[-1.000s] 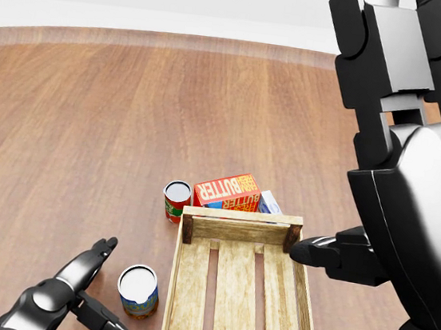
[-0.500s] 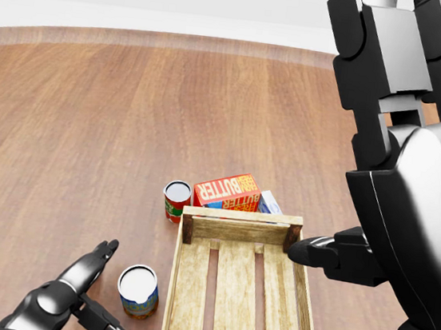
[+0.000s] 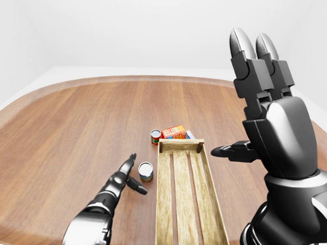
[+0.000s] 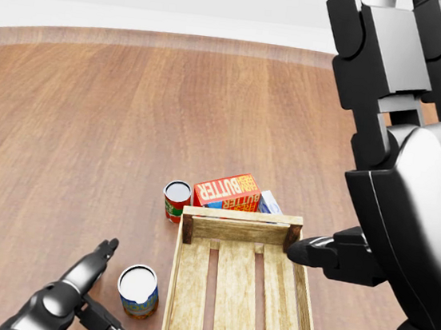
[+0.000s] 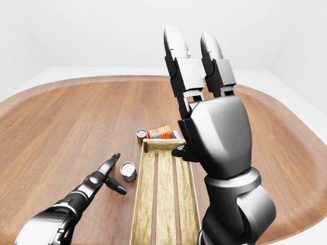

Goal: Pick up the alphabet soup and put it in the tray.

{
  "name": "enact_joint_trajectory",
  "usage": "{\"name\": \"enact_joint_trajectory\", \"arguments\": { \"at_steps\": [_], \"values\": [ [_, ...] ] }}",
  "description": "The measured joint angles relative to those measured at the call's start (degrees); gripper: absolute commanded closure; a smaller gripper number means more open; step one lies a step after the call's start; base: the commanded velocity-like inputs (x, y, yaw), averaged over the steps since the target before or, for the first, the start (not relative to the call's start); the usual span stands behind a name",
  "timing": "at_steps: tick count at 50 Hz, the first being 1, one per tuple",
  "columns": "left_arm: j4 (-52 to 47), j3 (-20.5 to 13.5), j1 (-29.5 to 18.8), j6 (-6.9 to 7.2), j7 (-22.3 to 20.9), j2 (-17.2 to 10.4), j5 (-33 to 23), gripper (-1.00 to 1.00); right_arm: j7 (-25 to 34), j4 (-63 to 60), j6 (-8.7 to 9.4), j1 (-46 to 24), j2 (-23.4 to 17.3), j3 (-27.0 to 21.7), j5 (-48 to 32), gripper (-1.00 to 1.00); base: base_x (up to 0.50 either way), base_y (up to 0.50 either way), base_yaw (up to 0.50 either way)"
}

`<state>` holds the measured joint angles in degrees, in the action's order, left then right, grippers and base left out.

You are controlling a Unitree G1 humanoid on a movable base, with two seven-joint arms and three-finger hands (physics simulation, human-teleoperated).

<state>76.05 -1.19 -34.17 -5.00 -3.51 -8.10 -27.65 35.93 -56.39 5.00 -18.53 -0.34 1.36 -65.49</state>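
Observation:
The alphabet soup (image 4: 138,290) is a can with a white lid and a blue and orange label, standing upright just left of the wooden tray (image 4: 241,230) in the head view. My left hand (image 4: 112,293) lies low at the can's left, open, its fingers spread beside the can without closing round it. My right hand (image 3: 245,98) is raised high on the right with its fingers straight up, open and empty. Its thumb pokes toward the tray's top right corner.
A red and green can (image 4: 176,200) stands above the tray's top left corner. An orange butter box (image 4: 226,191) lies along the tray's top end, with a small blue and white box (image 4: 270,202) at its right. Wooden tabletop surrounds everything.
My left hand has barely moved in the head view. The right hand, the cans and the tray have stayed put.

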Motion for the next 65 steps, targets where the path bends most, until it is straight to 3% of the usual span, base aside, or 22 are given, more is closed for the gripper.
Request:
{"name": "enact_joint_trajectory", "arguments": {
  "at_steps": [16, 65],
  "values": [
    [0.75, -0.46, -2.11, 0.0, 2.69, 0.23, -0.97, -1.0, -1.82, 1.09, 0.0, 0.82, 0.07, 0.21, 1.71, -1.0, 0.0, 0.0, 0.0],
    [1.3, 0.11, -3.61, 0.0, 4.12, 1.11, -3.92, -1.0, -2.15, 1.08, 0.0, 1.12, 0.1, 0.56, 1.93, -1.0, 0.0, 0.0, 0.0]
  ]
}}
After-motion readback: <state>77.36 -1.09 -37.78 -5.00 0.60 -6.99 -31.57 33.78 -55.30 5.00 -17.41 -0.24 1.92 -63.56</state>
